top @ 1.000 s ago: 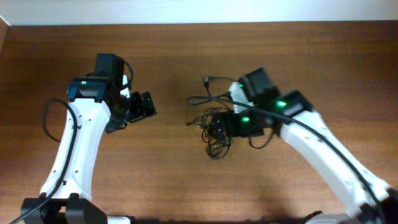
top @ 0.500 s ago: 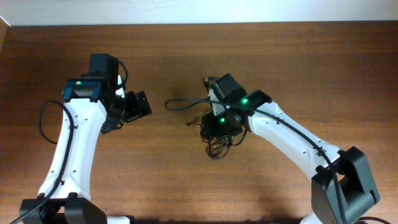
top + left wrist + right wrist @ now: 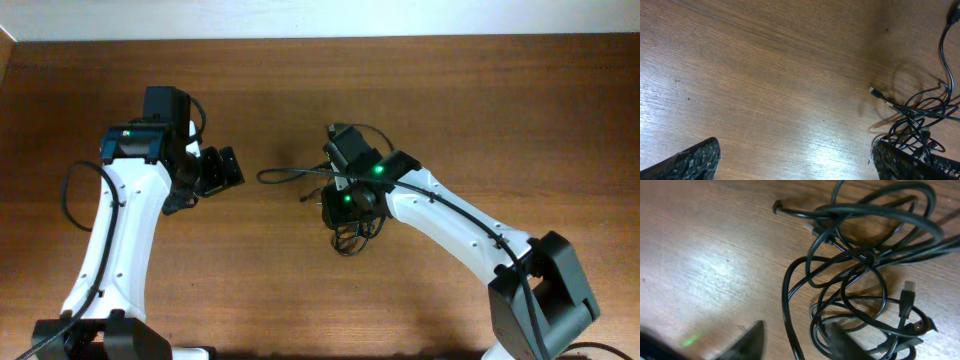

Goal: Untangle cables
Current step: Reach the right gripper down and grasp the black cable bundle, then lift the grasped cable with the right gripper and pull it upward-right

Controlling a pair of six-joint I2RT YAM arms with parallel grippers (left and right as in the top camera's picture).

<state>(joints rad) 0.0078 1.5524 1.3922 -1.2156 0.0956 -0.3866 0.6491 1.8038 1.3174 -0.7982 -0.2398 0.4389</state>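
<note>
The cables [image 3: 347,222] lie as one tangled black heap at the table's middle, and one strand [image 3: 275,175] trails left from it. My right gripper [image 3: 345,207] hangs directly over the heap. In the right wrist view the loops of the cables [image 3: 860,255] fill the middle and right of the frame. The right gripper [image 3: 795,337] has its fingers [image 3: 752,340] narrowed around a single strand [image 3: 789,315], with a gap still showing on each side. My left gripper [image 3: 230,170] hovers wide open to the left of the heap. Nothing sits between its fingers [image 3: 695,160]. The cables [image 3: 920,112] and a small plug [image 3: 874,91] show at the right of that view.
A plug end [image 3: 333,128] sticks out behind the heap. A flat connector [image 3: 908,287] lies within the loops. Bare brown wooden table [image 3: 480,110] surrounds the heap, and a pale wall runs along the far edge.
The right arm swung left over the heap and its jaws narrowed around a strand. The right arm's own cable loop moved left with it. The left arm drew back slightly, then held still.
</note>
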